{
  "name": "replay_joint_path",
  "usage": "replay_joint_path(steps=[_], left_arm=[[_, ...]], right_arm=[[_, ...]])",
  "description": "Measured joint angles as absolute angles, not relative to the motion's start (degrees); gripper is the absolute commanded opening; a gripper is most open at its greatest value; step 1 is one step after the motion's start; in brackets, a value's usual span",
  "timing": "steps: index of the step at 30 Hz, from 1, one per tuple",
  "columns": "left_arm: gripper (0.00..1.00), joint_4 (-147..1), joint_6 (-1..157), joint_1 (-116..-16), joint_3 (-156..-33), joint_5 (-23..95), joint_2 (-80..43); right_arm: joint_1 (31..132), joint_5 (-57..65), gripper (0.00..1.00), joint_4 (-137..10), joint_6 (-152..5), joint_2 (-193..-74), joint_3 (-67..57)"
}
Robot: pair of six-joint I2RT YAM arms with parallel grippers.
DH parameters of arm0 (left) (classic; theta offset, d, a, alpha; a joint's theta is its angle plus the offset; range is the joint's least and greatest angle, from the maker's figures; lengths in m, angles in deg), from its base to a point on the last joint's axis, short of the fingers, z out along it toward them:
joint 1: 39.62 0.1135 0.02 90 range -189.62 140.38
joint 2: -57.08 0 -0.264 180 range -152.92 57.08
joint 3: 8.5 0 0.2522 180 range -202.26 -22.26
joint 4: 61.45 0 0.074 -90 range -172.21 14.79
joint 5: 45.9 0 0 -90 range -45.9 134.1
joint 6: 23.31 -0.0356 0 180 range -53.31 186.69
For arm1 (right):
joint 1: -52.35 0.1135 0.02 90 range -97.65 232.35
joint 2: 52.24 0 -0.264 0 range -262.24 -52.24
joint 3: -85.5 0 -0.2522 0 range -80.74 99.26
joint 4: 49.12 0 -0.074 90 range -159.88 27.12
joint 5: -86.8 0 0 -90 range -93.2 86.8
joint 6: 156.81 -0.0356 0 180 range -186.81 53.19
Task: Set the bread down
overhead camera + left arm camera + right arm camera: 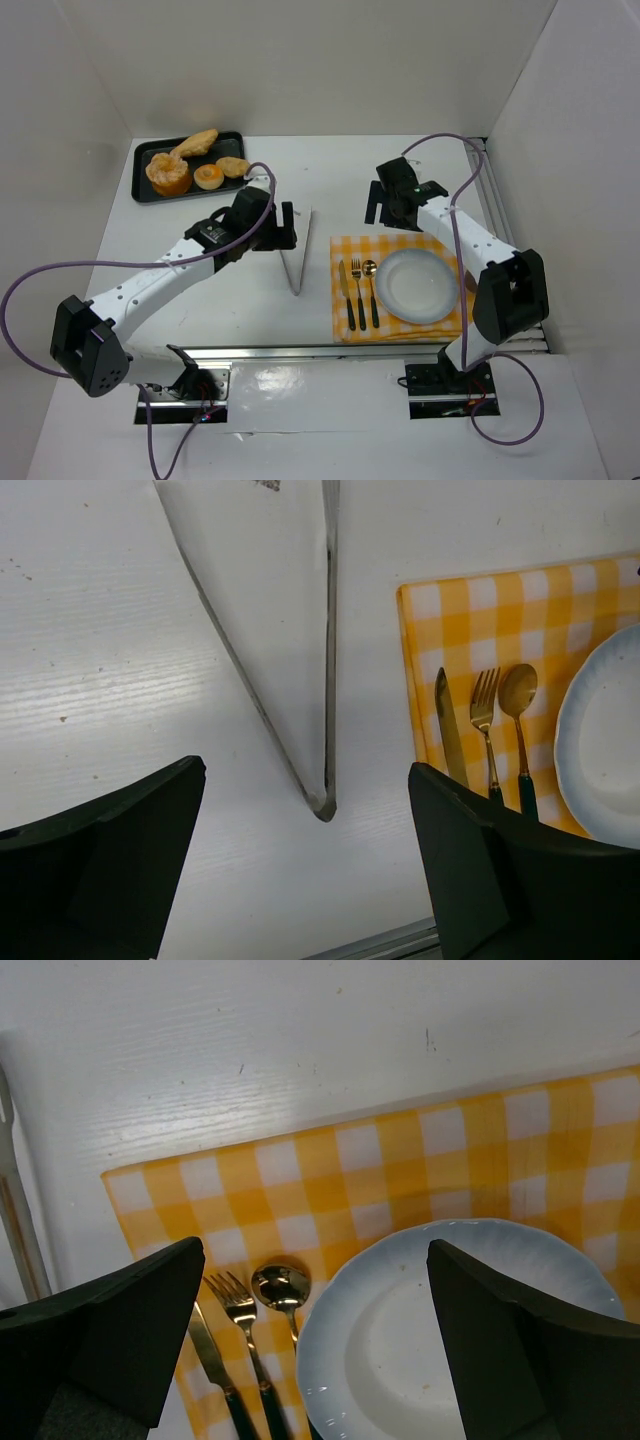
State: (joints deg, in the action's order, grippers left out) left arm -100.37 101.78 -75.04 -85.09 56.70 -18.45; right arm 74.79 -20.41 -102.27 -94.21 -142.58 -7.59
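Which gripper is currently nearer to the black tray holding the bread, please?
Left. The left gripper hovers just off the near-right corner of the tray; the right gripper sits farther away, above the far edge of the yellow checked placemat.

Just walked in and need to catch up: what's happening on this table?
Neither arm holds anything yet. The bread lies on the tray, far left. The left gripper hangs open over the table by a pair of metal tongs. The right gripper hangs open by the far edge of the checked mat, which holds a plate and cutlery.
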Motion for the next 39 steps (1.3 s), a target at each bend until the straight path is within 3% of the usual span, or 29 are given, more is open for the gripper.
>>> replay_joint_path(steps=[5,12,24,39], left_arm=[[0.92,-102.6,103.4,-75.0,-85.1,58.6,-18.6],[0.99,-105.6,108.0,-77.9,-84.0,62.8,-21.9],[0.99,-107.2,119.6,-82.7,-81.1,62.1,-34.2],[0.98,-104.6,119.6,-80.6,-92.0,59.6,-49.1]], right_arm=[[74.8,-21.0,1.0,-102.4,-94.2,-142.5,-7.8],[74.8,-22.2,1.0,-102.6,-94.2,-141.5,-7.5],[74.8,-21.9,1.0,-101.4,-94.2,-135.1,-7.7],[74.8,-21.8,1.0,-101.4,-94.0,-135.1,-8.0]])
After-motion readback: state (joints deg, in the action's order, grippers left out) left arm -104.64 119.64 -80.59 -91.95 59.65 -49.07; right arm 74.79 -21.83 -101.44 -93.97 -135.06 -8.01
